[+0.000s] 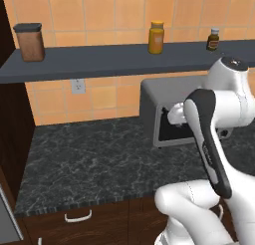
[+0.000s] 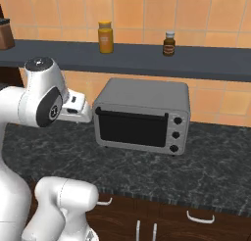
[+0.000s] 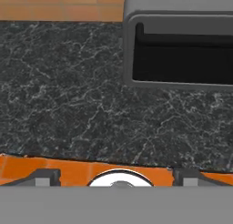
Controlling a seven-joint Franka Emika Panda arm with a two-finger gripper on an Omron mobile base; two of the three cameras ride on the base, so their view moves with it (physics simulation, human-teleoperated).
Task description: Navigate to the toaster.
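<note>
Our pincer [image 3: 116, 175] hangs above the floor just in front of the dark marbled counter [image 1: 89, 159], its two finger tips [image 3: 43, 176] standing well apart with nothing between them. Ahead of the pincer and slightly to its right sits a grey toaster oven [image 2: 142, 115] with a dark glass door and three knobs down its right side; in the hand view its door fills the upper right corner. Above the pincer runs a dark shelf [image 2: 147, 59] against the orange tiled wall, carrying a yellow jar [image 2: 105, 37] and a small brown bottle [image 2: 169, 43], with a brown canister [image 1: 30, 41] farther to the left. A wall outlet [image 1: 77, 85] sits under the shelf, left of the pincer. We can find the toaster in all of our views, so we can tell where it stands.
</note>
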